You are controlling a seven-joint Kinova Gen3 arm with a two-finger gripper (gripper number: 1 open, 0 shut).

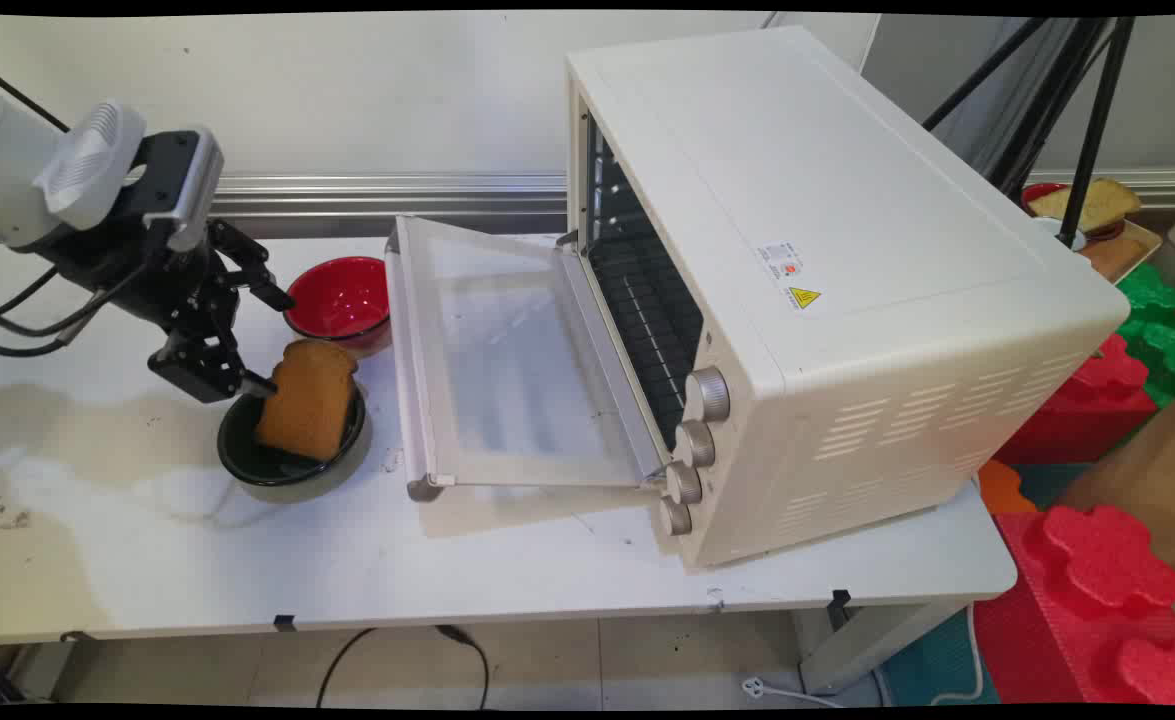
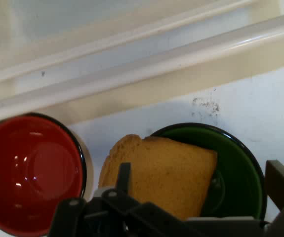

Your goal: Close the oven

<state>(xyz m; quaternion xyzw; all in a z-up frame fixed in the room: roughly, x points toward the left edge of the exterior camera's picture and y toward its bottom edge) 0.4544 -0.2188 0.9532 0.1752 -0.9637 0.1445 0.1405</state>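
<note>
the black two-finger gripper [image 1: 247,335] stands wide open above the golden-brown slice of toast [image 1: 307,398], gripping nothing as far as i can tell. the slice leans on edge because the dark green bowl [image 1: 292,470] props it. the hand view shows both fingers clear of the crust; only the main view shows the whole cream toaster oven [image 1: 827,260], door down, beside the glossy red bowl [image 1: 339,298].

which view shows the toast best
The hand view: the toast fills the middle, leaning in the green bowl beside the red bowl. The main view shows it smaller, propped in the bowl, with the gripper at its left.
</note>
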